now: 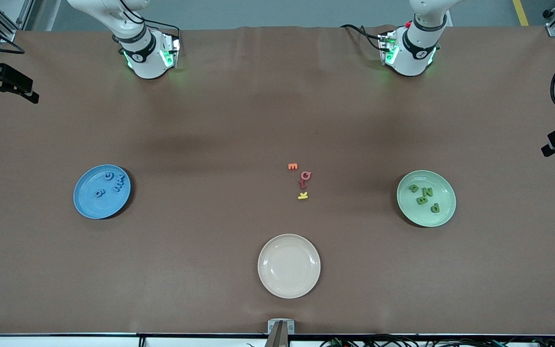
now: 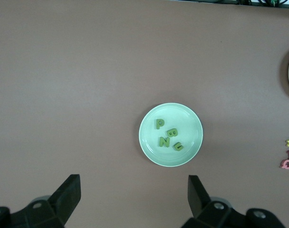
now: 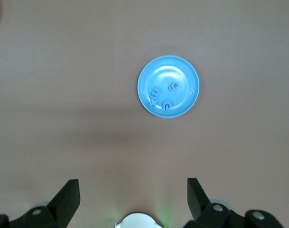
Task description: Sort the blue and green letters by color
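Note:
Four blue letters (image 1: 110,184) lie on the blue plate (image 1: 87,205) toward the right arm's end of the table. They also show in the right wrist view (image 3: 162,97) on that plate (image 3: 182,73). Four green letters (image 1: 424,195) lie on the green plate (image 1: 410,212) toward the left arm's end, and show in the left wrist view (image 2: 167,135) on that plate (image 2: 187,118). My left gripper (image 2: 134,190) is open and empty, high over bare table. My right gripper (image 3: 133,190) is open and empty, high over bare table. Both grippers show in the front view.
An orange letter (image 1: 293,166), red letters (image 1: 305,179) and a yellow K (image 1: 302,195) lie in a small cluster mid-table. A cream plate (image 1: 289,265) with nothing on it sits nearer to the front camera. Both arm bases stand along the table's edge farthest from that camera.

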### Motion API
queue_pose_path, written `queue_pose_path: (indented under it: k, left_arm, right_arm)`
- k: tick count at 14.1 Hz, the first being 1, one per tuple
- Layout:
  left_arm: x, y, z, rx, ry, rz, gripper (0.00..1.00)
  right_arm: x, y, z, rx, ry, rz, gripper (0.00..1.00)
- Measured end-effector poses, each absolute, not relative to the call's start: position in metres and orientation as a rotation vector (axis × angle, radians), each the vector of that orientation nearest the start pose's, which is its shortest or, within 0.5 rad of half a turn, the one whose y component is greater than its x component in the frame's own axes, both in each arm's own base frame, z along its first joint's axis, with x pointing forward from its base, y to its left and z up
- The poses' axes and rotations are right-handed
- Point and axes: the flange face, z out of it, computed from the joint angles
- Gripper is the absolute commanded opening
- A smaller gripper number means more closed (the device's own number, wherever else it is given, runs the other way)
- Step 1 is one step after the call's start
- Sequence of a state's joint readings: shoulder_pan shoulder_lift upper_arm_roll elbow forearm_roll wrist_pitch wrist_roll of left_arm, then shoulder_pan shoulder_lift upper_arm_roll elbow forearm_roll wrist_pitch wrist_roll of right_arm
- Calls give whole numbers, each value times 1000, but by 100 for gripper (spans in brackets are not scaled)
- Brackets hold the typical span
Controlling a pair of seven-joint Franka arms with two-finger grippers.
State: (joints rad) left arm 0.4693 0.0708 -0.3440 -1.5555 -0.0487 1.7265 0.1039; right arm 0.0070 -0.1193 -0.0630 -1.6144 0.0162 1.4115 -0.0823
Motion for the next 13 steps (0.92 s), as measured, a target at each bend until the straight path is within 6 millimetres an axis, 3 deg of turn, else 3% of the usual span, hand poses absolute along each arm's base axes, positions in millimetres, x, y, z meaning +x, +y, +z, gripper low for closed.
queue_pose_path:
  k: [13]
  left_arm:
    - [580,63,605,-3170,-34,-112,99]
  right_arm:
    - [500,-23,655,-3133,-87,119,100]
